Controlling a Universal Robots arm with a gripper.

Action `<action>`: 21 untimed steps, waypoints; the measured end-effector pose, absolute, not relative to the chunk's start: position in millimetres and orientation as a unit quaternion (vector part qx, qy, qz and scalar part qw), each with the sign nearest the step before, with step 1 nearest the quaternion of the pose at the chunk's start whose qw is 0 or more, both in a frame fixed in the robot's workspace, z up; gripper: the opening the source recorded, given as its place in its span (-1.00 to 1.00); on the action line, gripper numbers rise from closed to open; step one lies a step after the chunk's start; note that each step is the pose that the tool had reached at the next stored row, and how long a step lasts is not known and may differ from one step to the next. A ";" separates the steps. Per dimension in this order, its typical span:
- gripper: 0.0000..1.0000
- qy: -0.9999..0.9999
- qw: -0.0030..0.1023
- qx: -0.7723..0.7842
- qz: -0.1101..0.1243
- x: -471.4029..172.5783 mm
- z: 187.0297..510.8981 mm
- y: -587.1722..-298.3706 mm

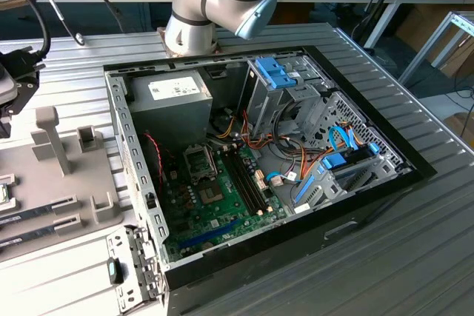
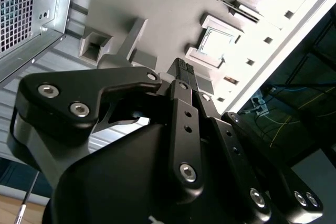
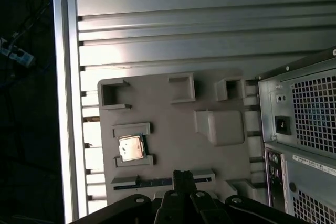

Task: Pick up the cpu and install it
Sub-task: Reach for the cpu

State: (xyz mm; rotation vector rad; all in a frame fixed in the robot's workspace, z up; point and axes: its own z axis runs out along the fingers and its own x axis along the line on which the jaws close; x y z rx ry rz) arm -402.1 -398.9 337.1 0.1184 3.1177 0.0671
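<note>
The cpu (image 3: 130, 148) is a small silvery square lying flat in a raised holder on the grey fixture plate (image 3: 168, 119); in the second wrist view the cpu (image 2: 217, 43) is a pale square in the same holder. My gripper (image 3: 182, 174) hovers above this plate with its black fingertips pressed together and nothing between them. The gripper (image 2: 181, 70) is a short way to one side of the cpu, not touching it. In the exterior view the open computer case (image 1: 141, 205) holds the green motherboard (image 1: 215, 209), and its socket frame (image 1: 200, 160) is open.
A grey power supply (image 1: 167, 105) sits at the back of the case, and drive cages with blue latches (image 1: 278, 75) and coloured cables stand at the exterior view's right. Upright posts (image 1: 50, 138) rise from the fixture plate. The ribbed metal table's edge (image 3: 65, 103) runs close by.
</note>
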 end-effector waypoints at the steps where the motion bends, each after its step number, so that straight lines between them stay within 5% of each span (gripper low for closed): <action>1: -0.79 0.999 0.010 0.038 0.021 -402.9 336.4 -398.9; 21: -0.79 0.999 0.010 0.038 0.021 -416.9 326.8 -399.0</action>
